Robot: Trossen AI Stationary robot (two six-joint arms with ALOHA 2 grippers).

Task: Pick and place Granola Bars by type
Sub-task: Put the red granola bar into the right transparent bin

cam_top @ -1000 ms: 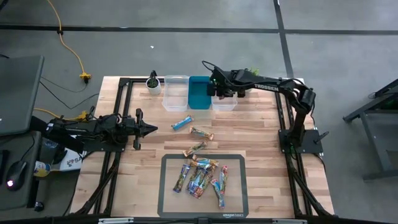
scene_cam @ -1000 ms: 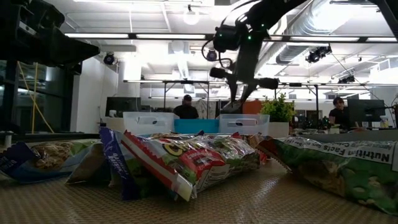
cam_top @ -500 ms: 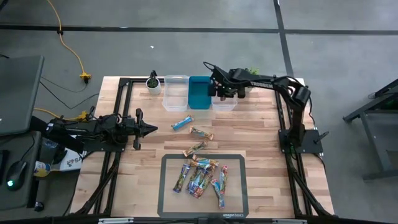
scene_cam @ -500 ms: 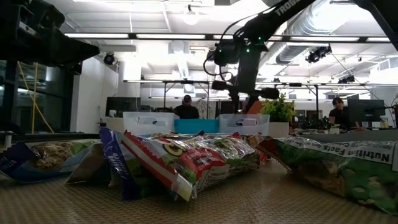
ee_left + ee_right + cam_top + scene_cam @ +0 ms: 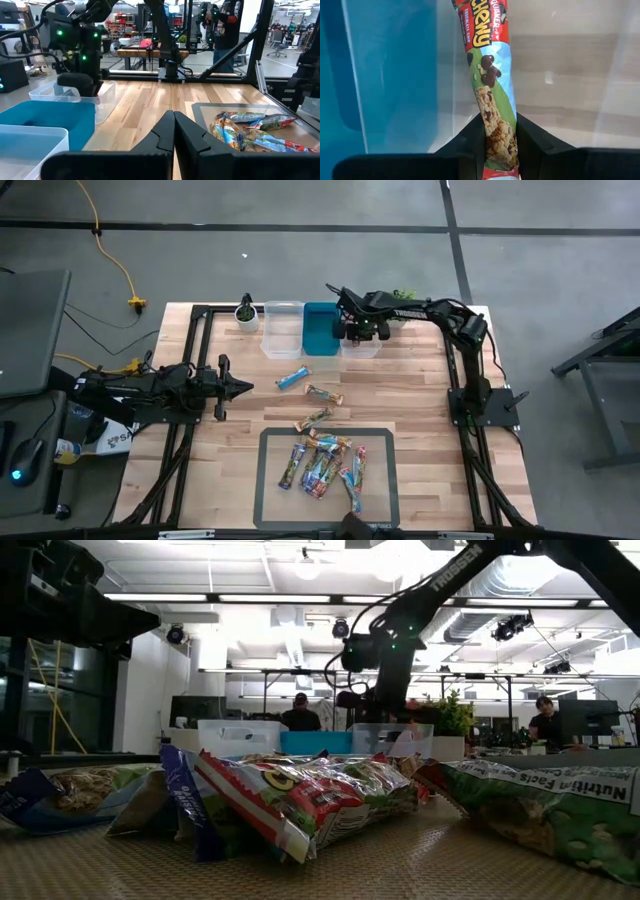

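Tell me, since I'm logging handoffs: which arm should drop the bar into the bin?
Right. Its claw already grips the bar over the clear bin; the left claw is shut, far off.

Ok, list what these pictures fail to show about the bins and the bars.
- Clear bin contents: in the high view the right claw covers it; the right wrist view shows only the held granola bar.
- Bars on the mat: types too small in the high view; too overlapped to count in the low view.
- Blue bin floor: too small in the high view; hidden by its wall in the left wrist view.
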